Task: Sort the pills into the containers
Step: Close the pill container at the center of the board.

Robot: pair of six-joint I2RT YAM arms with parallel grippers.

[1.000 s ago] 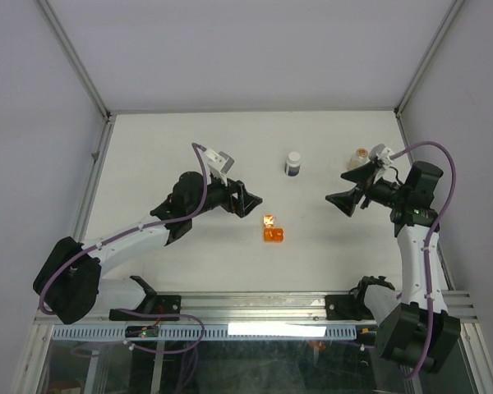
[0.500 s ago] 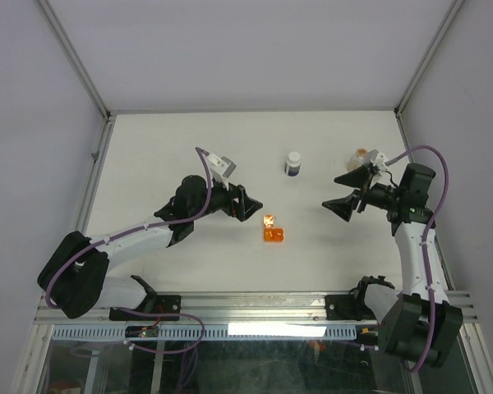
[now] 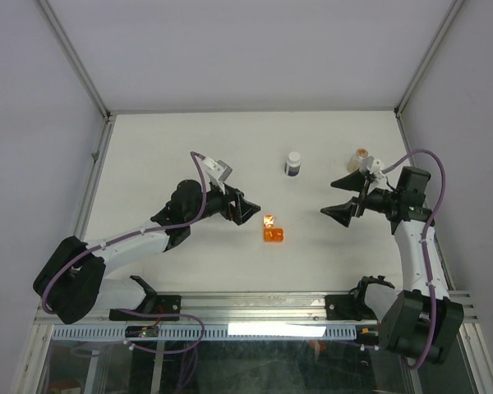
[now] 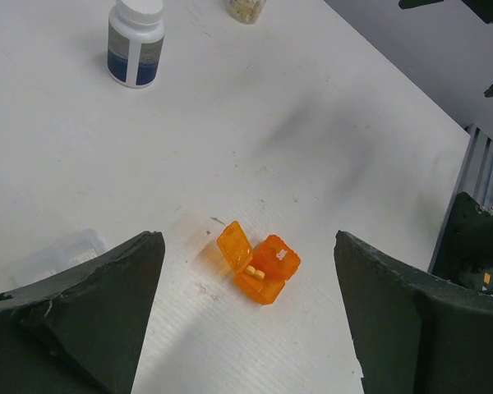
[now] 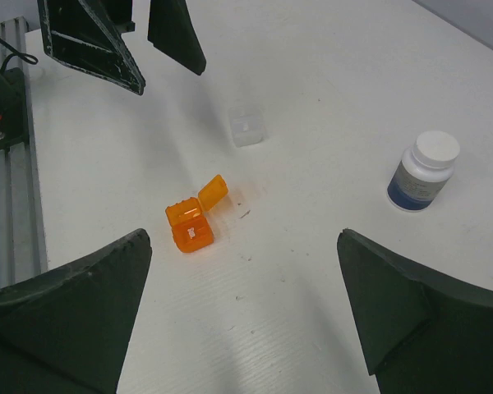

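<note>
Pills (image 4: pixel 255 272): tiny, light, hard, probably roll-prone, lying in open orange case (image 4: pixel 271 261) on desk (image 4: pixel 353 123); grip case by side walls; left gripper (image 3: pixel 250 208) and right gripper (image 3: pixel 333 197) jaws stand wide, empty.

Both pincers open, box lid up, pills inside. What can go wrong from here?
1. The orange box looks light, and its lid is up with pills inside. The wide-open left pincer could nudge it and spill them.
2. A small clear plastic piece lies close beside the left pincer and is hard to see. It may get knocked or pinned.
3. The right pincer faces the same box from the other side. If both reach in, they may clash.
</note>
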